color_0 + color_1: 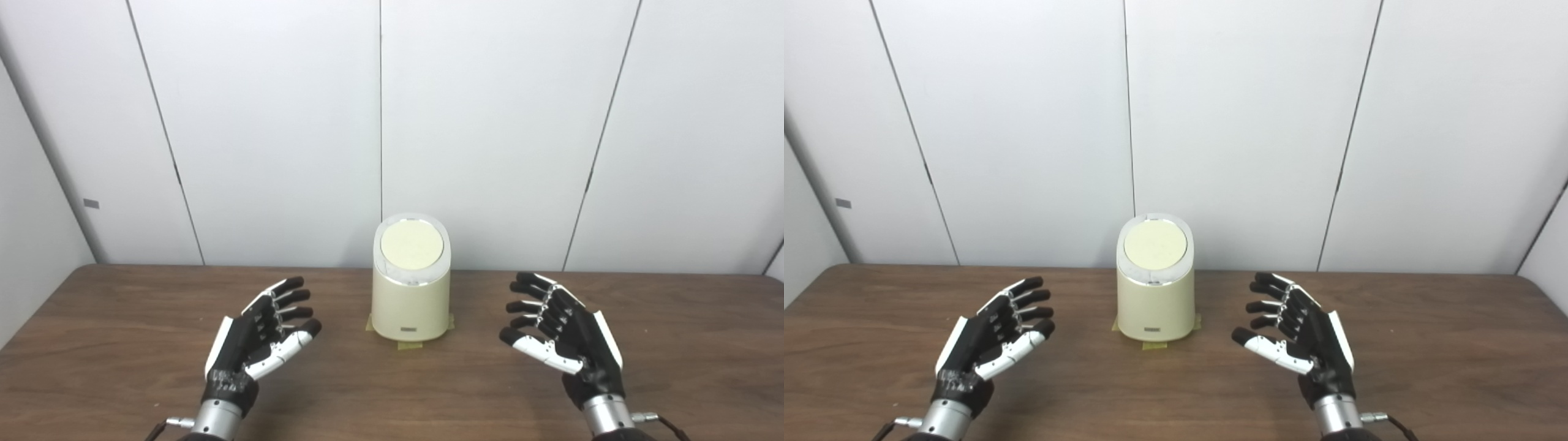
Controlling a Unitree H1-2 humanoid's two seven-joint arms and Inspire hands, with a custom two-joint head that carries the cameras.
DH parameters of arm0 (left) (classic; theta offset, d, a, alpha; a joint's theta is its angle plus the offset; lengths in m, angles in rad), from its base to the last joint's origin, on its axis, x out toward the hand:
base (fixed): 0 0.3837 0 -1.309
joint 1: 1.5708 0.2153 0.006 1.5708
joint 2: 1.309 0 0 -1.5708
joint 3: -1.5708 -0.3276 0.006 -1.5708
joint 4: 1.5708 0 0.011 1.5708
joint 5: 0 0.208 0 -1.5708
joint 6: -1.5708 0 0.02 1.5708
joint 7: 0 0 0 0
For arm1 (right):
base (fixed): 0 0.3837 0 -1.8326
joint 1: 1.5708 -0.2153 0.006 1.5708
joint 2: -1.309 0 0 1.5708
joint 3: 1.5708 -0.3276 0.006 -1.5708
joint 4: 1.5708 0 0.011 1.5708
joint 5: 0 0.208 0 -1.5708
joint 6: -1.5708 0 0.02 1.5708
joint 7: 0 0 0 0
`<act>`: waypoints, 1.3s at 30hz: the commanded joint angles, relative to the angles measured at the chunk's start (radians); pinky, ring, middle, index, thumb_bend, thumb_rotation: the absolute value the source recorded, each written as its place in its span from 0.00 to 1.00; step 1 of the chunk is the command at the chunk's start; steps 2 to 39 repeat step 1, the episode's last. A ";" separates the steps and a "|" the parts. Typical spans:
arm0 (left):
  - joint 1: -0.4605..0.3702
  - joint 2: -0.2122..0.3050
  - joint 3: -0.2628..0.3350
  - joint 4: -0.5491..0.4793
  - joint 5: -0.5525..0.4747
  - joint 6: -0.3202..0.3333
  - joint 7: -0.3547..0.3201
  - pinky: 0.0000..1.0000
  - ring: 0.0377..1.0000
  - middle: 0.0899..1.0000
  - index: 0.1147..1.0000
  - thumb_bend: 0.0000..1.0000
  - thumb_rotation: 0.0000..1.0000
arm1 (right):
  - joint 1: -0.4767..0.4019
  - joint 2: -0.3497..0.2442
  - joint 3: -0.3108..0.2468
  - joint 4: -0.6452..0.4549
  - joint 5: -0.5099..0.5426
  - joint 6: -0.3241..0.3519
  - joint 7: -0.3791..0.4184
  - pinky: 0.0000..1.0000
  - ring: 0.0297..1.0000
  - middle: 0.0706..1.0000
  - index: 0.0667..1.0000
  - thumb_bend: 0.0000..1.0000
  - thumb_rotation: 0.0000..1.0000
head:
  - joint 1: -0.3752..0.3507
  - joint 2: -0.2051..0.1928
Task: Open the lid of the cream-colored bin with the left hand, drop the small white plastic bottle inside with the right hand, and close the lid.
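Observation:
The cream-colored bin (410,300) stands upright in the middle of the brown table, its round lid (411,245) lying flat and closed inside a silver rim. My left hand (260,334) hovers to the bin's left, palm turned inward, fingers spread, holding nothing. My right hand (560,334) mirrors it on the bin's right, also open and empty. Both hands are well apart from the bin. No small white plastic bottle shows in either view.
Strips of tan tape (409,345) mark the bin's foot on the wooden table (122,343). White wall panels (275,122) rise just behind the table's far edge.

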 commanded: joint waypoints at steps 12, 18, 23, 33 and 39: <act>-0.044 0.014 -0.004 -0.019 -0.025 -0.022 -0.009 0.57 0.69 0.75 0.79 0.70 0.18 | -0.026 -0.008 -0.001 -0.021 -0.013 -0.052 -0.003 0.54 0.61 0.72 0.73 0.86 0.23 | -0.002 0.003; -0.044 0.014 -0.004 -0.019 -0.025 -0.022 -0.009 0.57 0.69 0.75 0.79 0.70 0.18 | -0.026 -0.008 -0.001 -0.021 -0.013 -0.052 -0.003 0.54 0.61 0.72 0.73 0.86 0.23 | -0.002 0.003; -0.044 0.014 -0.004 -0.019 -0.025 -0.022 -0.009 0.57 0.69 0.75 0.79 0.70 0.18 | -0.026 -0.008 -0.001 -0.021 -0.013 -0.052 -0.003 0.54 0.61 0.72 0.73 0.86 0.23 | -0.002 0.003; -0.044 0.014 -0.004 -0.019 -0.025 -0.022 -0.009 0.57 0.69 0.75 0.79 0.70 0.18 | -0.026 -0.008 -0.001 -0.021 -0.013 -0.052 -0.003 0.54 0.61 0.72 0.73 0.86 0.23 | -0.002 0.003; -0.044 0.014 -0.004 -0.019 -0.025 -0.022 -0.009 0.57 0.69 0.75 0.79 0.70 0.18 | -0.026 -0.008 -0.001 -0.021 -0.013 -0.052 -0.003 0.54 0.61 0.72 0.73 0.86 0.23 | -0.002 0.003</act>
